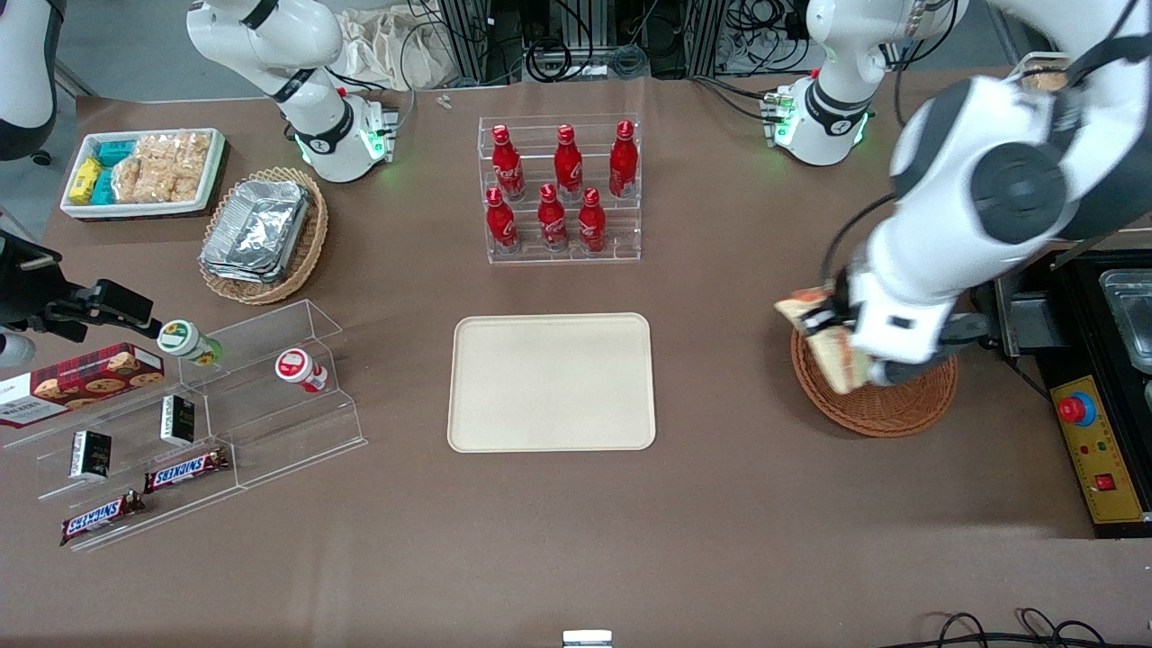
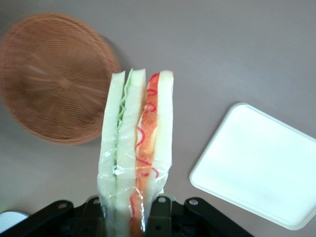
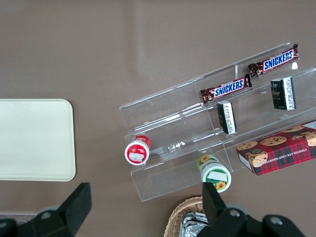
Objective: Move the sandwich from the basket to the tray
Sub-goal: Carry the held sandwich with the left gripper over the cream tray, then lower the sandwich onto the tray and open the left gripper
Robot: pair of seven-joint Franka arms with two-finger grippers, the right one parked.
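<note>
My left gripper is shut on the clear-wrapped sandwich, a pale bread wedge with red and green filling, and holds it lifted above the edge of the round reddish-brown basket. In the left wrist view the basket lies empty on the table below, and the black fingers press the sandwich's lower end. The cream-beige tray lies flat and bare at the table's middle, toward the parked arm from the basket; its corner shows in the left wrist view.
A clear rack of red bottles stands farther from the front camera than the tray. A tan basket with foil containers, a white snack bin and an acrylic snack shelf sit toward the parked arm's end. A control box borders the working arm's end.
</note>
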